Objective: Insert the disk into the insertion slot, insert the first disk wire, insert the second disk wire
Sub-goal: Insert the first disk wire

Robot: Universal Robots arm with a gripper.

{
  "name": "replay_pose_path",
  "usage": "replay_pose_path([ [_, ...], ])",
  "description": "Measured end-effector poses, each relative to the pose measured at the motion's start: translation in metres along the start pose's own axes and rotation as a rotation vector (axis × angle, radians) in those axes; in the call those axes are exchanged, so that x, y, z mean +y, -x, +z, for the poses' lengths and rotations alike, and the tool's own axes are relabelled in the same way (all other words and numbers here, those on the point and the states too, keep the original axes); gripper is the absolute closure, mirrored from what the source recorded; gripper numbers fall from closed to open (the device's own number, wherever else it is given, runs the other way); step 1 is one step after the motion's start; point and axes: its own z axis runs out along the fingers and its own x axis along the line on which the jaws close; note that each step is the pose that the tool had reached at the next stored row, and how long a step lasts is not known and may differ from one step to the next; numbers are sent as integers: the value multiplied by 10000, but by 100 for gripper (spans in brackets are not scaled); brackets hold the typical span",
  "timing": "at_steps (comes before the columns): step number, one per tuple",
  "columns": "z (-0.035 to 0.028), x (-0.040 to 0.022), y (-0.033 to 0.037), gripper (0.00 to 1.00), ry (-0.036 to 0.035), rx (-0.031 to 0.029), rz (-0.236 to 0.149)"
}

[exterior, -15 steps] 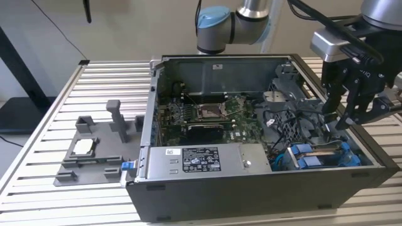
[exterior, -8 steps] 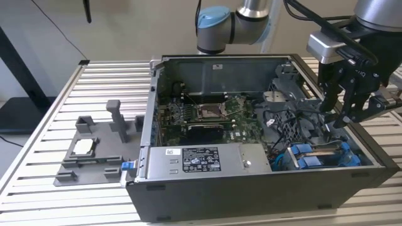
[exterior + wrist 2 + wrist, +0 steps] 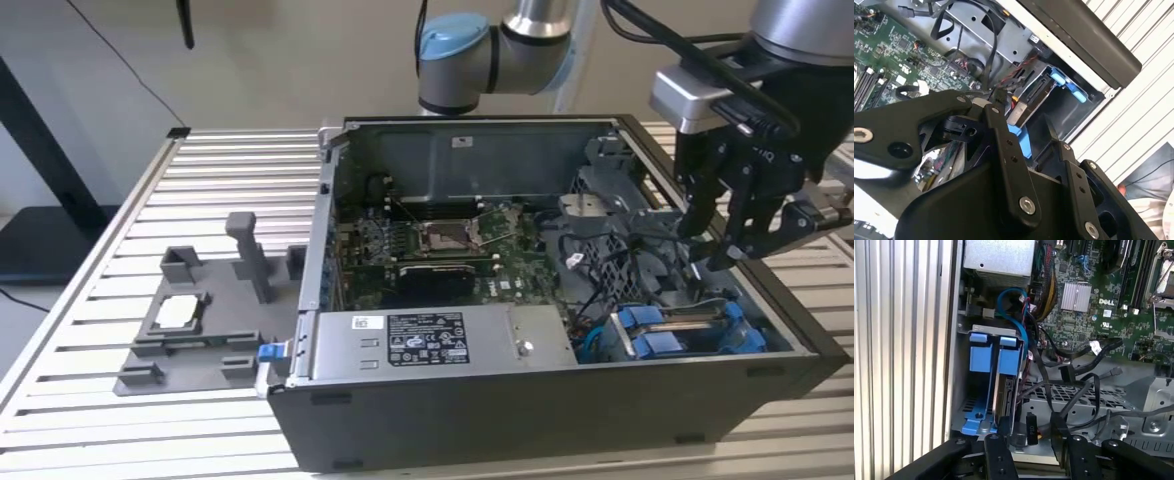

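Observation:
The disk (image 3: 1004,390), silver-grey in its blue carrier, sits inside the insertion slot (image 3: 994,330) at the case's front corner, on the exterior view's right. The exterior view has the disk (image 3: 687,320) low in the case under my gripper (image 3: 721,245). In both wrist views my gripper (image 3: 1029,432) (image 3: 1021,120) hangs open just above the disk's end. A black wire connector (image 3: 1030,429) lies between the fingers (image 3: 996,455), touching neither. Another black wire plug (image 3: 1066,372) dangles loose over the metal cage. A blue cable (image 3: 1019,315) loops behind the slot.
The open computer case (image 3: 534,400) lies on a slatted metal table (image 3: 214,180). A grey stand with upright posts (image 3: 200,320) is at the exterior view's left. The motherboard (image 3: 441,240) and power supply (image 3: 427,340) fill the case. Tangled cables (image 3: 1094,390) crowd the cage beside the slot.

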Motion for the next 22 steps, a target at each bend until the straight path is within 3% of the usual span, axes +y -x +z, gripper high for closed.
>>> replay_pose_path([
  [2,1,-1,8,56,0,4,1],
  [4,3,0,10,69,-2,5,2],
  [9,5,-2,31,71,-1,35,19],
  [10,5,-2,30,78,1,48,17],
  [12,4,-2,31,81,3,64,15],
  [22,4,-2,31,81,3,64,15],
])
